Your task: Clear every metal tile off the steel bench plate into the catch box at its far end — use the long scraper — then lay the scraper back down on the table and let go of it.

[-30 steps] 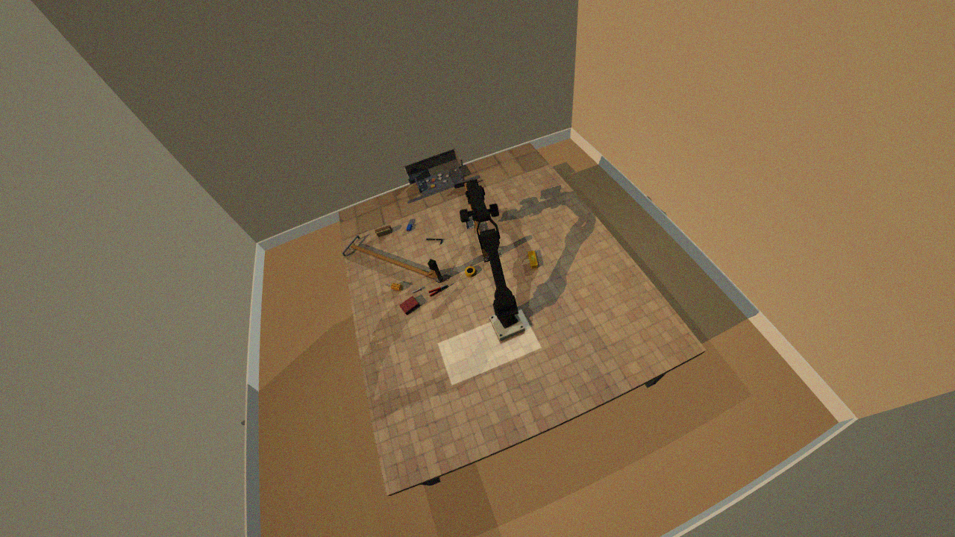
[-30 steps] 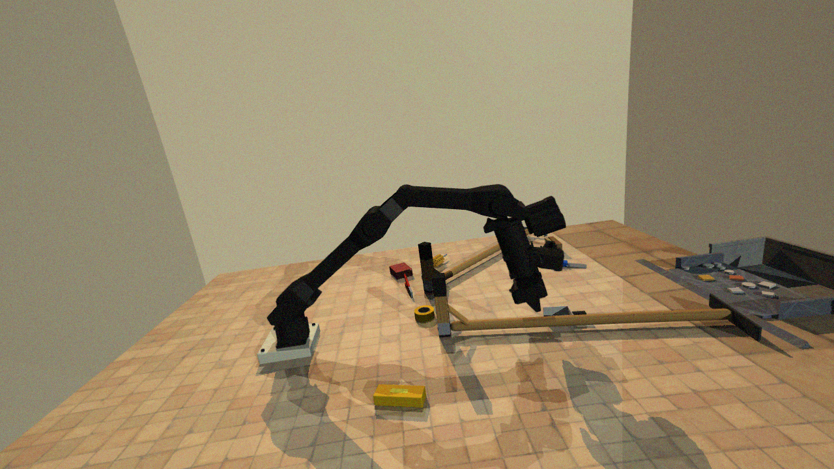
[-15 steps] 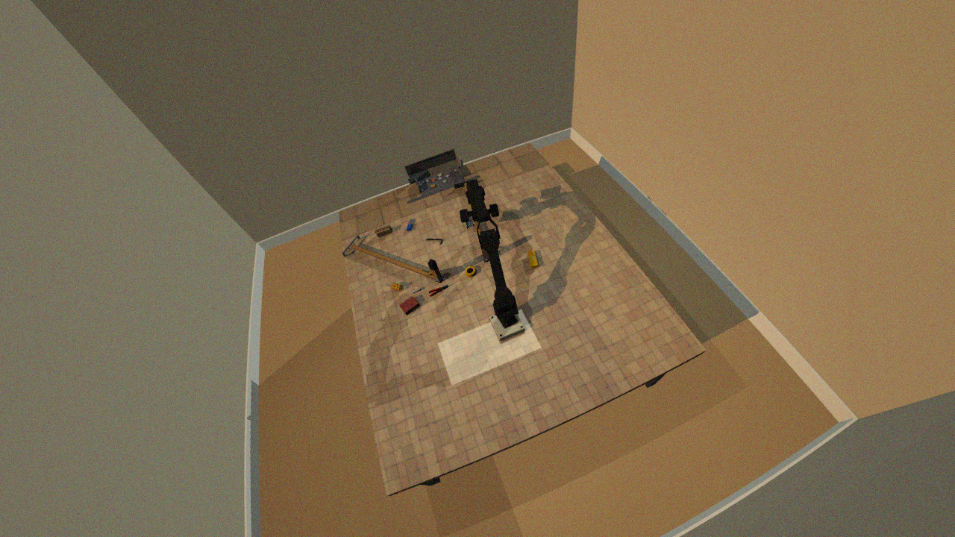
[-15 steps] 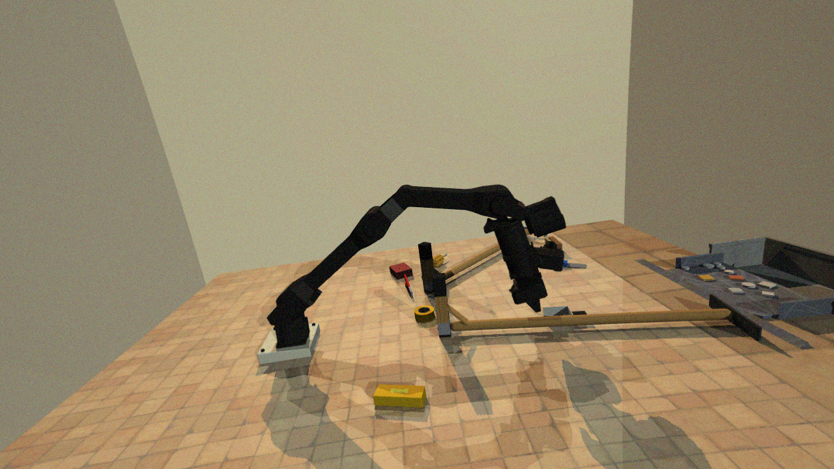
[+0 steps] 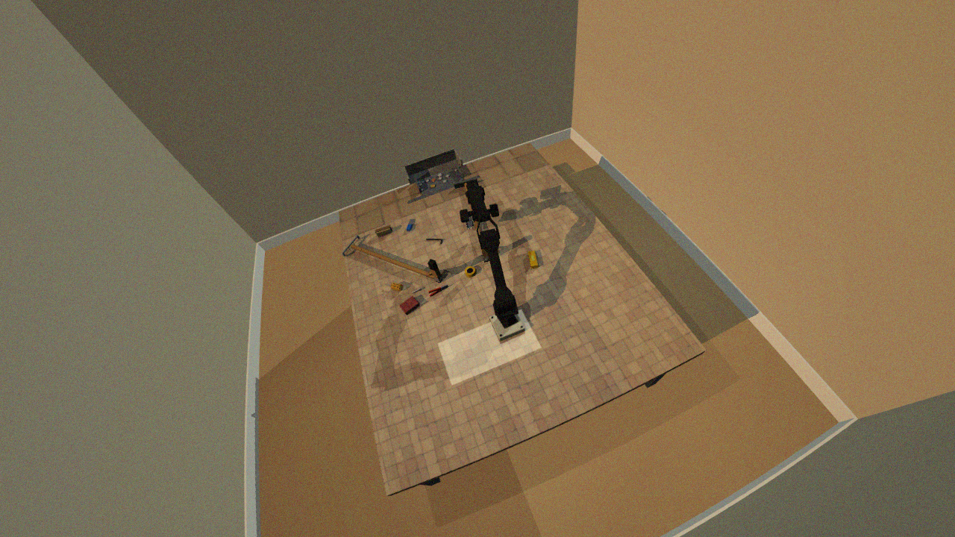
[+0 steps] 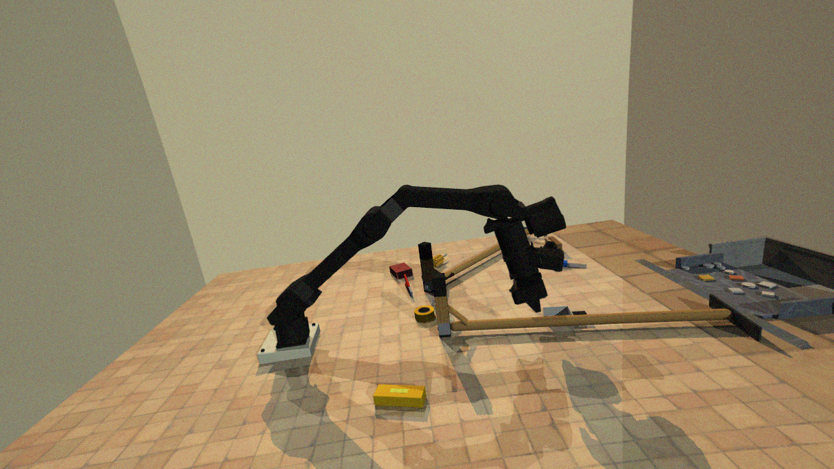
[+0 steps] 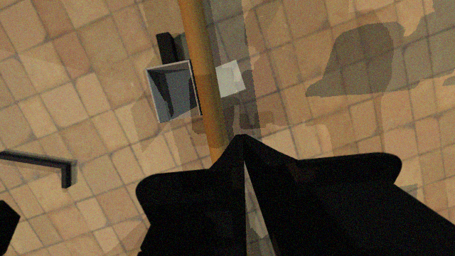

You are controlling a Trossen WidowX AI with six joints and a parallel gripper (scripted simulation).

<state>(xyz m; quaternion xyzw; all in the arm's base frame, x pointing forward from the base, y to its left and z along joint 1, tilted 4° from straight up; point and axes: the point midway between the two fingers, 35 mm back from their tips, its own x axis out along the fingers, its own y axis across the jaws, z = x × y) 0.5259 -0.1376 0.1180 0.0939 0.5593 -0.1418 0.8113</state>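
Observation:
The long scraper has a wooden handle [image 6: 589, 319] [image 7: 203, 85] lying on the table, and its dark blade [image 6: 735, 318] sits at the near end of the steel bench plate [image 6: 664, 271] [image 5: 421, 192]. Several small metal tiles [image 6: 735, 290] lie on the plate. The catch box [image 6: 784, 256] [image 5: 433, 163] stands at its far end. My gripper [image 6: 533, 303] [image 7: 240, 139] hangs just above the middle of the handle. Its fingers are shut together with nothing between them; the handle passes under the left finger.
A small open grey box [image 7: 173, 90] [image 6: 556, 311] and a pale square [image 7: 230, 78] lie beside the handle. A hex key [image 7: 43, 163], a second long wooden tool [image 5: 394, 260], a yellow tape roll [image 6: 425, 313], a yellow block [image 6: 399, 396] and a red block [image 6: 400, 269] are scattered around.

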